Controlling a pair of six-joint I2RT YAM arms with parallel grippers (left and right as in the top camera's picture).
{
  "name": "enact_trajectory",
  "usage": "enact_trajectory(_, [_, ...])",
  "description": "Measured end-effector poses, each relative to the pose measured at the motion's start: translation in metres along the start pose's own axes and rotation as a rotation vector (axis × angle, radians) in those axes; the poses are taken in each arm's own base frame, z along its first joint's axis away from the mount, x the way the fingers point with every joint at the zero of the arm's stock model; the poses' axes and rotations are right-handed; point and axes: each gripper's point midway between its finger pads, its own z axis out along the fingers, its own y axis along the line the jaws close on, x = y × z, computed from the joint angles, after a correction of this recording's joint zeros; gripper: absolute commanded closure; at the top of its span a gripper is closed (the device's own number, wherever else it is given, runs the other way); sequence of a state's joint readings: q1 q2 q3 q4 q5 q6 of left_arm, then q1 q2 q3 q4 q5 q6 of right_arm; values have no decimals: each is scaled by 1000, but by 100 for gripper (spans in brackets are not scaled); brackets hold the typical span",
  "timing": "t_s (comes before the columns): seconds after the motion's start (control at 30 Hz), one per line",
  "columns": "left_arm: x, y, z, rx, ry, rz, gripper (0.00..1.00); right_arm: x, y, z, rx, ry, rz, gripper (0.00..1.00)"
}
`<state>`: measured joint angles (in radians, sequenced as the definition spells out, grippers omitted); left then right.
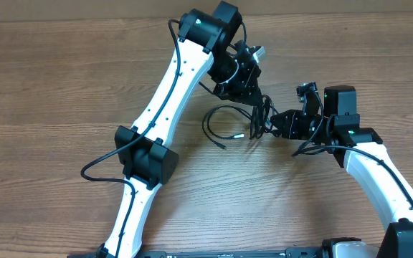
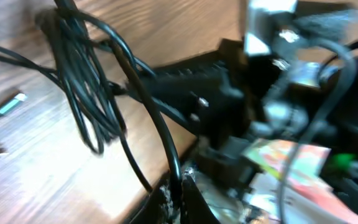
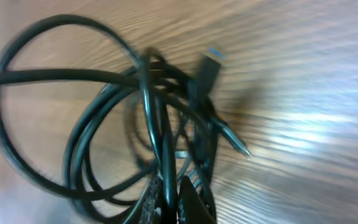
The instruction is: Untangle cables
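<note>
Two grippers meet over one knot of cables (image 1: pixel 259 115), which sits a little toward three o'clock from the middle of the wooden table (image 1: pixel 49 86). From overhead we see the left gripper (image 1: pixel 255 92) reaching the knot from twelve o'clock and the right gripper (image 1: pixel 272 123) from three o'clock, with the bundle between them. A loose loop spreads out toward nine o'clock from the knot, and two free ends trail toward seven o'clock and lie on the wood. In the left wrist view the left gripper (image 2: pixel 178 194) is clenched on a single black strand that rises from its tips to the hanging coils of the cables (image 2: pixel 79 93). A silvery plug (image 2: pixel 11 104) rests on the table at nine o'clock, apart from the coils. In the right wrist view (blurred, so we cannot count strands) the right gripper (image 3: pixel 169 200) is pinched tight around strands at six o'clock. Above it the cables (image 3: pixel 104 124) fan out in overlapping loops, and a dark plug (image 3: pixel 209 65) with a bluish end points toward one o'clock.
</note>
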<state>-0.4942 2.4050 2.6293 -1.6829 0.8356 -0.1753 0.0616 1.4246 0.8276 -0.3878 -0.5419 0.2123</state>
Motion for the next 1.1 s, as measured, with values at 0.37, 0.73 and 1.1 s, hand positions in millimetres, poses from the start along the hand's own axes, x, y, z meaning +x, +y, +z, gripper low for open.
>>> enact_trajectory(0.37, [-29,55,-79,98,-156,-265,96,-6,-46,-6,262,-83,261,96])
enact_trajectory(0.73, [-34,100,-115,41,-241,-427,96,0,-68,-13,387,-103,352,96])
enact_trajectory(1.1, [-35,80,-164,275,-313,-379,96,-4,-52,-8,291,-101,380,92])
